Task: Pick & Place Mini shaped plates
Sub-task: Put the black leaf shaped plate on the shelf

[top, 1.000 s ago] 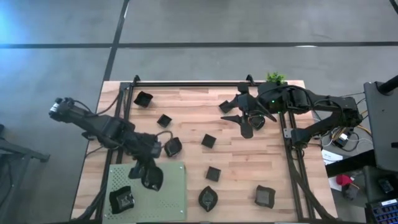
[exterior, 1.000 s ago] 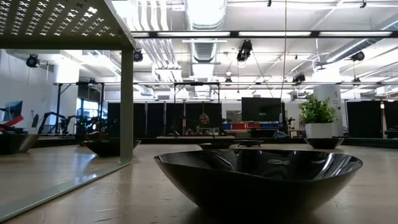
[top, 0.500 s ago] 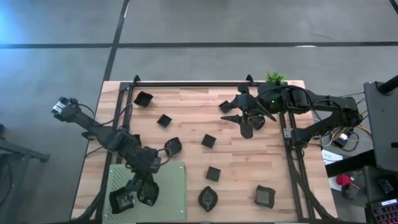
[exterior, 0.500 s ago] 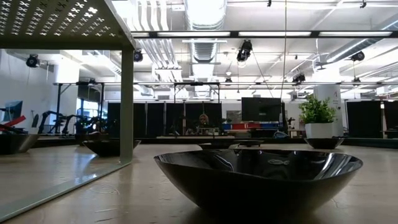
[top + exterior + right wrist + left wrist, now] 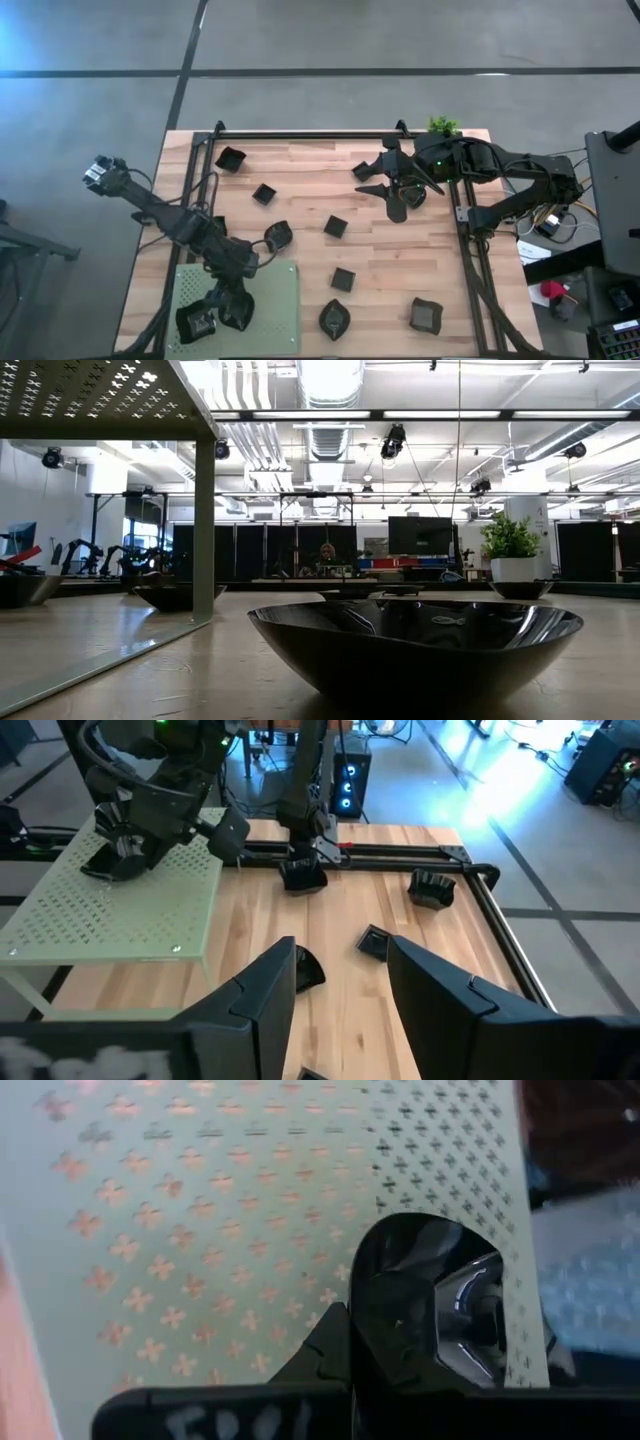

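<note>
Mat: we see a light green mat (image 5: pixel 275 305) w/ holes at the near left of the table (image 5: pixel 440 290); it seems the drop place.
Done: one black plate (image 5: pixel 197 322) lies already on the mat, near its left edge.
In hand: left gripper (image 5: pixel 232 312) is low over the mat, fingers together on a shiny black plate (image 5: pixel 440 1305), just beside the first one. We judge it is abt to set this one down, not yet released.
Left to do: approx 9 plates are scattered on the wood, e.g. (image 5: pixel 230 159), (image 5: pixel 264 193), (image 5: pixel 336 227), (image 5: pixel 343 280), (image 5: pixel 334 318), (image 5: pixel 425 315). So most of the work remains.
Right arm: right gripper (image 5: pixel 338 982) is at the far right part of the table, by the small plant (image 5: pixel 444 125), fingers apart, nothing between them; a plate (image 5: pixel 410 196) lies under it in the top view.
Progress: early stage, we think, maybe 2 of a dozen.
</note>
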